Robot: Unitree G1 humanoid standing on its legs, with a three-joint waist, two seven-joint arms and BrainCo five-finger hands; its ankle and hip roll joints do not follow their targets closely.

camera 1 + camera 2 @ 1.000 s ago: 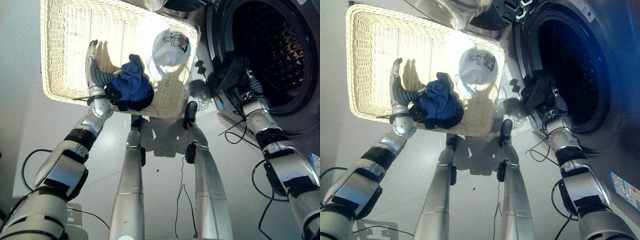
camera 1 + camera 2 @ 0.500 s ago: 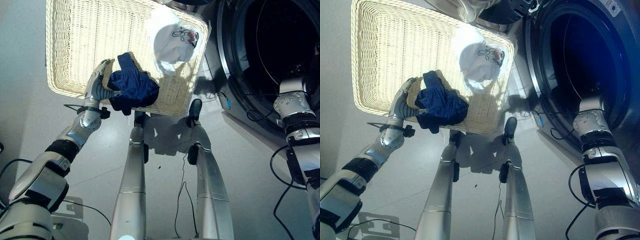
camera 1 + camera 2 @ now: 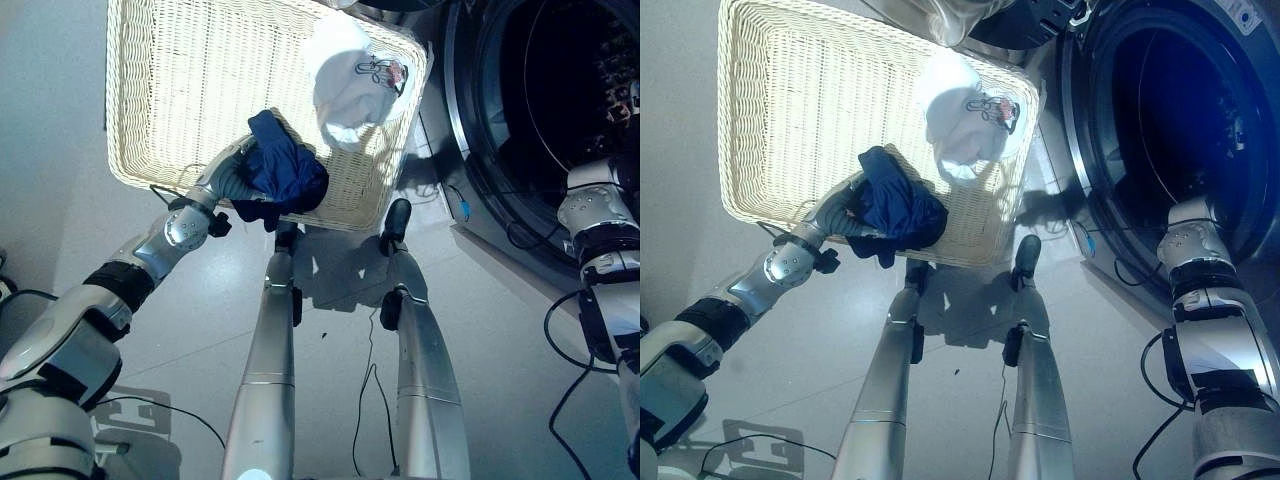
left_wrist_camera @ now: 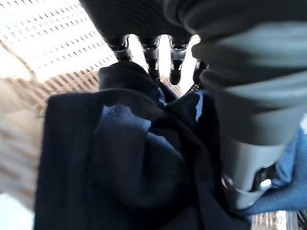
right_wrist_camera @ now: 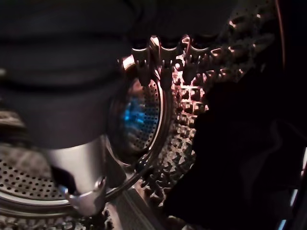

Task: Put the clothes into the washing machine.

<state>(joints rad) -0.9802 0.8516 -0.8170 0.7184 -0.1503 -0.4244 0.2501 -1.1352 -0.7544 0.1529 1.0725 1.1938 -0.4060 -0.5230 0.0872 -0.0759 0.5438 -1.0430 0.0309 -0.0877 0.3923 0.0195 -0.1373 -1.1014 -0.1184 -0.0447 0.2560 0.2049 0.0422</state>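
Clothes: the navy garment (image 3: 285, 175) is still lying at the wicker basket (image 3: 160, 90) front rim, bunched under the left hand's (image 3: 228, 176) straight fingers. A white garment (image 3: 350, 85) remains in the basket. The right hand (image 5: 163, 62) has gone deeper into the washing machine (image 3: 540, 110); its wrist view shows straight fingers beside dark cloth (image 5: 240, 143) in the drum.

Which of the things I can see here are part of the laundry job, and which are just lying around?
Part of the job:
- dark blue garment, touched by the left hand
- white garment in the wicker basket
- dark clothing inside the washing machine, by the right hand

Lying about:
- black cables on the floor
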